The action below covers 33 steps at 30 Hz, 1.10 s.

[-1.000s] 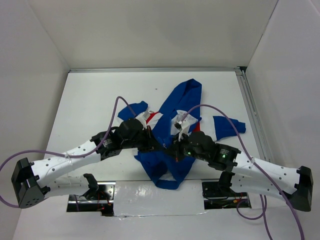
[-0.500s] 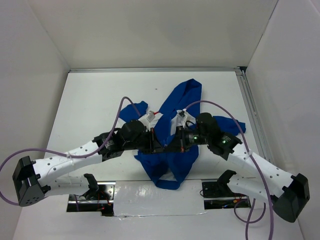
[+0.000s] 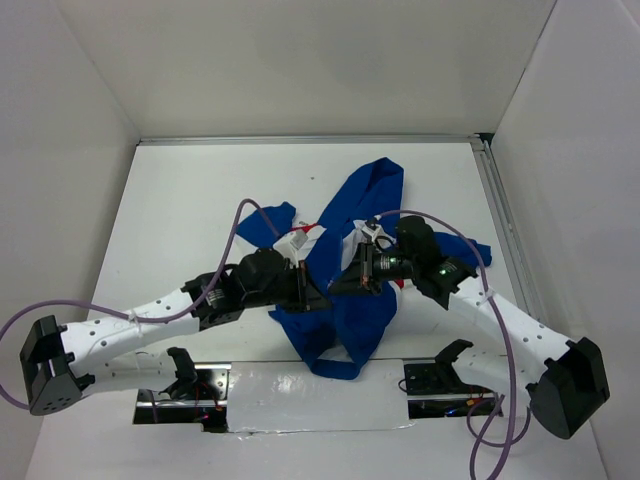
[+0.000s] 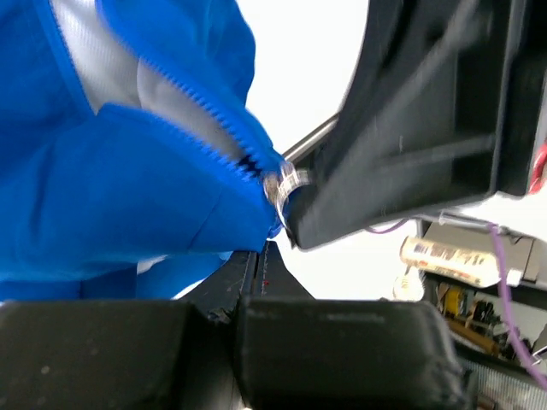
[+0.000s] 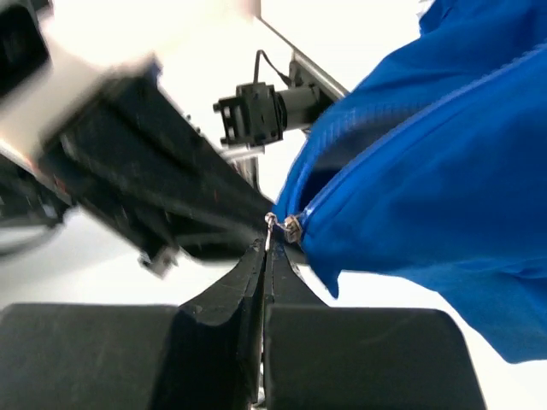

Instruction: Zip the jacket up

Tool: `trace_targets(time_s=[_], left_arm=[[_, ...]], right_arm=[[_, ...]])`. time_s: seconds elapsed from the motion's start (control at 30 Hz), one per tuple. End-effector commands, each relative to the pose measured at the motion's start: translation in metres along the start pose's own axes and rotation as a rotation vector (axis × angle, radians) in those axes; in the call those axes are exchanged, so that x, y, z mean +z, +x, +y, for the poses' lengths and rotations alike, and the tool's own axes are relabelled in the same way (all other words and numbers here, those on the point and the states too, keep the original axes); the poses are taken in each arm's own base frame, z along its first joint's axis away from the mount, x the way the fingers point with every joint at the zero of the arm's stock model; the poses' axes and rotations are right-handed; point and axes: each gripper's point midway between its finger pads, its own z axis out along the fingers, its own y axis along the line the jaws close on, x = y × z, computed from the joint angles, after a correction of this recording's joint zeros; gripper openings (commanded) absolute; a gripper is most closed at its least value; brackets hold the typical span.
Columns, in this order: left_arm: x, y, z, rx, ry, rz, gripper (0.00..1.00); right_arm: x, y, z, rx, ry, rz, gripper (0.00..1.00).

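Swinging its elbow higher than a second ago, the right gripper [image 5: 267,245] is pinching the small silver zipper pull [image 5: 271,223], fingers fully closed. The left gripper [image 4: 258,256] is clamping the hem of the crumpled royal-blue hooded fabric jacket [image 3: 365,195], which is lying mid white table [image 3: 180,200].

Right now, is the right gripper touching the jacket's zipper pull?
Touching. The right wrist view shows the right gripper shut, its tips pinching the silver zipper pull at the blue edge of the jacket.
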Motion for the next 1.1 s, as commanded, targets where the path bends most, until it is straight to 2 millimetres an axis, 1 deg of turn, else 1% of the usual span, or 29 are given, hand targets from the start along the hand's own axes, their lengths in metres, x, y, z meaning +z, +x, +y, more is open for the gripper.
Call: trace_targets(time_s=[0.0,0.03,0.07,0.1,0.17,0.2,0.23,0.3,0.33,0.4,0.43,0.47,0.5,0.53,0.57,0.6,0.63,0.67,0.7,0.73,0.77,0.83,0.87,0.9,0.93,0.97,1.0,1.03,1.07], left_arm=[[-0.007,0.052,0.026,0.023,-0.08,0.184,0.0],[-0.007,0.056,0.027,0.021,-0.078,0.2,0.0],[-0.008,0.063,0.03,0.016,-0.081,0.225,0.0],[-0.012,0.072,0.029,0.011,-0.075,0.255,0.0],[-0.017,0.086,0.037,-0.008,-0.097,0.294,0.0],[-0.023,0.09,0.035,-0.014,-0.081,0.305,0.0],[-0.025,0.097,0.039,-0.014,-0.072,0.32,0.0],[-0.031,0.104,0.034,-0.015,-0.025,0.337,0.0],[-0.034,0.113,0.037,-0.024,-0.008,0.374,0.0],[-0.039,0.123,0.041,-0.04,-0.007,0.411,0.0],[-0.04,0.131,0.048,-0.063,-0.024,0.436,0.0],[-0.042,0.138,0.053,-0.07,-0.044,0.454,0.0],[-0.043,0.141,0.057,-0.076,-0.05,0.465,0.0],[-0.044,0.148,0.064,-0.094,-0.066,0.486,0.0],[-0.044,0.152,0.067,-0.097,-0.075,0.497,0.0],[-0.044,0.156,0.074,-0.108,-0.091,0.509,0.0],[-0.044,0.158,0.074,-0.108,-0.089,0.517,0.0],[-0.042,0.161,0.078,-0.114,-0.101,0.528,0.0],[-0.04,0.163,0.08,-0.115,-0.108,0.534,0.0],[-0.039,0.164,0.082,-0.114,-0.112,0.542,0.0],[-0.036,0.167,0.087,-0.116,-0.13,0.55,0.0],[-0.031,0.172,0.094,-0.121,-0.163,0.561,0.0],[-0.03,0.172,0.095,-0.123,-0.171,0.561,0.0],[-0.029,0.171,0.094,-0.121,-0.178,0.564,0.0],[-0.026,0.17,0.097,-0.122,-0.206,0.555,0.0],[-0.025,0.165,0.094,-0.118,-0.224,0.544,0.01],[-0.024,0.161,0.093,-0.118,-0.24,0.531,0.11],[-0.023,0.158,0.091,-0.111,-0.249,0.519,0.45],[-0.02,0.15,0.091,-0.101,-0.261,0.482,0.61]], right_arm=[[0.002,-0.042,0.03,-0.021,-0.096,-0.166,0.0],[0.001,-0.055,0.034,-0.024,-0.077,-0.225,0.0],[0.004,-0.06,0.029,-0.011,-0.053,-0.235,0.0],[0.003,-0.066,0.026,0.002,-0.04,-0.256,0.0],[0.006,-0.076,0.019,0.044,-0.023,-0.29,0.0],[0.006,-0.081,0.016,0.045,-0.013,-0.303,0.0],[0.009,-0.088,0.01,0.052,0.018,-0.318,0.0],[0.008,-0.103,0.001,0.053,0.058,-0.368,0.0],[0.006,-0.121,-0.008,0.055,0.081,-0.424,0.0],[0.005,-0.139,-0.016,0.056,0.1,-0.474,0.0],[0.002,-0.162,-0.024,0.058,0.132,-0.522,0.0],[-0.003,-0.179,-0.03,0.046,0.161,-0.576,0.0],[-0.004,-0.204,-0.033,0.05,0.187,-0.623,0.0],[-0.014,-0.224,-0.043,0.046,0.221,-0.671,0.0],[-0.02,-0.243,-0.042,0.032,0.215,-0.709,0.0],[-0.023,-0.269,-0.044,0.029,0.221,-0.749,0.0],[-0.036,-0.291,-0.05,0.029,0.225,-0.797,0.0],[-0.045,-0.311,-0.05,0.005,0.242,-0.852,0.0],[-0.047,-0.343,-0.047,-0.017,0.249,-0.878,0.0],[-0.06,-0.365,-0.051,-0.018,0.262,-0.921,0.0],[-0.067,-0.396,-0.047,-0.058,0.272,-0.953,0.0],[-0.079,-0.423,-0.047,-0.101,0.292,-0.98,0.0],[-0.089,-0.441,-0.026,-0.143,0.274,-1.005,0.0],[-0.078,-0.45,-0.034,-0.154,0.275,-0.959,0.0],[-0.075,-0.459,-0.032,-0.193,0.284,-0.907,0.0],[-0.07,-0.46,-0.024,-0.233,0.264,-0.867,0.0],[-0.062,-0.455,-0.014,-0.281,0.239,-0.811,0.09],[-0.058,-0.455,-0.009,-0.31,0.242,-0.795,0.26],[-0.058,-0.453,0.003,-0.332,0.252,-0.784,0.43]])
